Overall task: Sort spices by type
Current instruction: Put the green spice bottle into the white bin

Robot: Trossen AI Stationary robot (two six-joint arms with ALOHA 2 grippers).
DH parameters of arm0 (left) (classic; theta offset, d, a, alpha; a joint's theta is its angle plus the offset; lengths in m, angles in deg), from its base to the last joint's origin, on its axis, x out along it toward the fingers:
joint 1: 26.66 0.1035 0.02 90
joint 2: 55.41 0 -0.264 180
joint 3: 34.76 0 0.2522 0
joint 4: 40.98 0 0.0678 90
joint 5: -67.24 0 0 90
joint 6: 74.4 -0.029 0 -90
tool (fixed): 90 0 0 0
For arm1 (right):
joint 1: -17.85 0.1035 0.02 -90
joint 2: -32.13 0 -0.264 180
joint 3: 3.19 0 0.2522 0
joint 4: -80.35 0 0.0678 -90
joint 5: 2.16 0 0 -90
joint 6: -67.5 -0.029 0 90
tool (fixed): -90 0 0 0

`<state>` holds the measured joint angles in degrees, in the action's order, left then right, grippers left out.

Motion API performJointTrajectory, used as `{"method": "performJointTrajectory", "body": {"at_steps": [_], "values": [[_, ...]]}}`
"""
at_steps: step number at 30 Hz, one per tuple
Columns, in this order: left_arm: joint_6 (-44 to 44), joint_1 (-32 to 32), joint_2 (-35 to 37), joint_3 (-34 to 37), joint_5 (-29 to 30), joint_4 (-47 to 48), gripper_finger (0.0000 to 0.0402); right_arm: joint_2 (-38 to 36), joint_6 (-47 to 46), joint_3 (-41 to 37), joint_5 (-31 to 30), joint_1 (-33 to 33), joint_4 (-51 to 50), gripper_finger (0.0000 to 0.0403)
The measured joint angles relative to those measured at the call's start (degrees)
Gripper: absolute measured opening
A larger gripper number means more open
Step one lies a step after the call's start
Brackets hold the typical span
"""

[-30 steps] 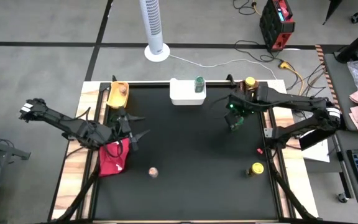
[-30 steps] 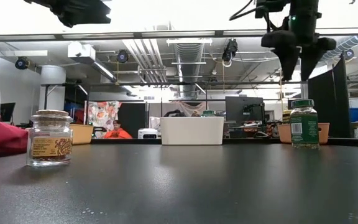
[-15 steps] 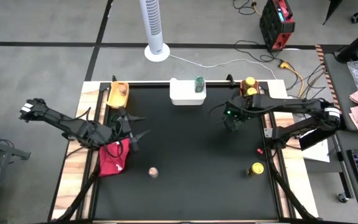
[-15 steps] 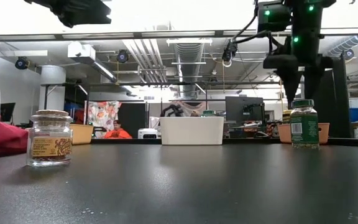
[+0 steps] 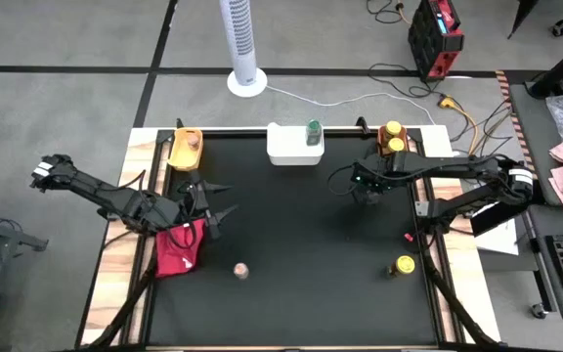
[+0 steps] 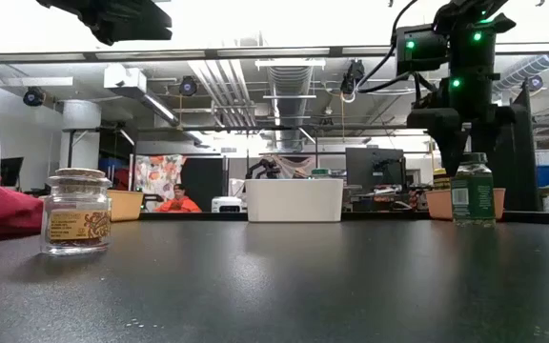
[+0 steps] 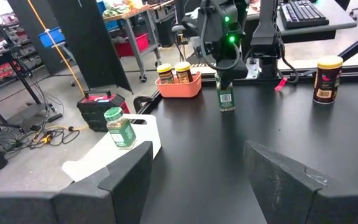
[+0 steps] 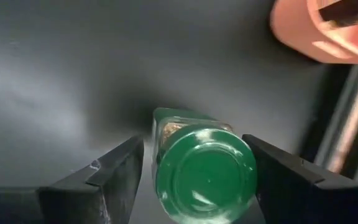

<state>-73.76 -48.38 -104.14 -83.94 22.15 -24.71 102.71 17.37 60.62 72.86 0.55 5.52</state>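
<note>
Right wrist view puts your right gripper [image 8: 194, 180] directly above the upright green-lidded jar [image 8: 205, 174] on the desk [image 8: 55, 74], fingers wide on either side, not yet touching; left gripper [image 5: 213, 200] waits open.

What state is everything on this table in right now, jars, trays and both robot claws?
Green-lidded spice jar: upright, between the right gripper's fingers.
Right gripper: open, straddling that jar.
Left gripper: open, waiting above the red cloth.
Brown-lidded glass jar: upright, alone.
Yellow-lidded dark jar: upright.
Orange tray: holds two yellow-lidded jars.
White tray: second green-lidded jar at its edge.
</note>
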Motion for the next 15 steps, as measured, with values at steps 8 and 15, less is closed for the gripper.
{"method": "performJointTrajectory", "body": {"at_steps": [8, 15], "values": [[0.2, 0.0, -0.4, 0.0, 0.0, 0.0, 0.0236, 0.1, 0.1, -1.8, 2.2, 0.0, 3.2, 0.0194], [0.2, 0.0, -3.7, 0.0, -5.9, -0.6, 0.0236, 0.0, 3.7, -0.8, 2.0, 1.4, 6.0, 0.0193]]}}
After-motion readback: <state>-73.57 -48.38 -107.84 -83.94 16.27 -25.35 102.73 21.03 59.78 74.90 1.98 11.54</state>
